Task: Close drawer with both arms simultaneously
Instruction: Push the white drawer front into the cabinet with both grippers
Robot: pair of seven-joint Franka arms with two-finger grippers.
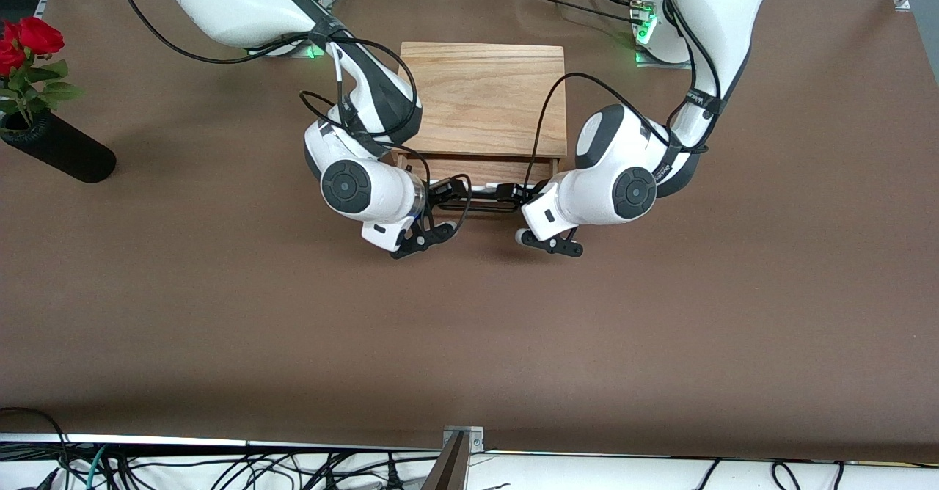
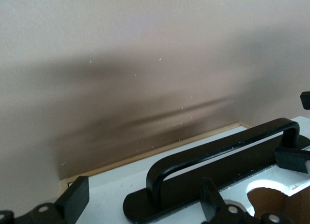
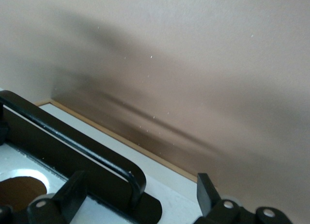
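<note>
A black vase with red roses stands upright on the brown table at the right arm's end, well apart from everything else. Midway along the table stands the light-oak box, with the drawer only slightly pulled out toward the front camera; a narrow strip of its tray shows under the box's top. A broad stretch of bare table lies nearer the front camera than the drawer's white front panel.

The right arm comes down at one end of the drawer front. The right gripper has its fingers spread wide, straddling the end of the black wire handle without closing on it. The left arm meets the drawer front at its other end. The left gripper is likewise spread wide, one finger on either side of the handle's end, gripping nothing.
</note>
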